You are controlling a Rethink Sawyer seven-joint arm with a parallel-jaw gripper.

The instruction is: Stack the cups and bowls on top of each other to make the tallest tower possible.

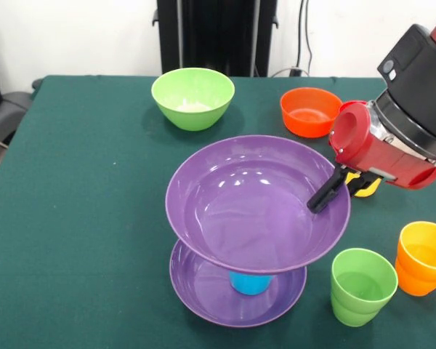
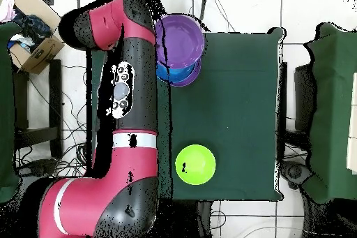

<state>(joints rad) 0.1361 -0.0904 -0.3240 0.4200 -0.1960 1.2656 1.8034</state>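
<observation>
The tower stands at the front middle of the table. A wide purple bowl (image 1: 203,291) is its base, a blue piece (image 1: 251,282) stands in it, and a second wide purple bowl (image 1: 254,200) is held above it, slightly tilted. Only the foot of the blue piece shows. From above, the top purple bowl (image 2: 180,38) covers a blue rim (image 2: 174,75). My gripper (image 1: 321,200) comes in from the right. One black finger lies inside the top bowl's right rim, and the gripper is shut on that rim. A green cup (image 1: 362,285) and an orange cup (image 1: 424,256) stand at the front right.
A light green bowl (image 1: 193,97) and a smaller orange bowl (image 1: 310,111) stand at the far side. The green bowl also shows from above (image 2: 194,164). A yellow thing (image 1: 368,187) is half hidden behind the gripper. The arm (image 2: 129,102) covers the table's left edge from above.
</observation>
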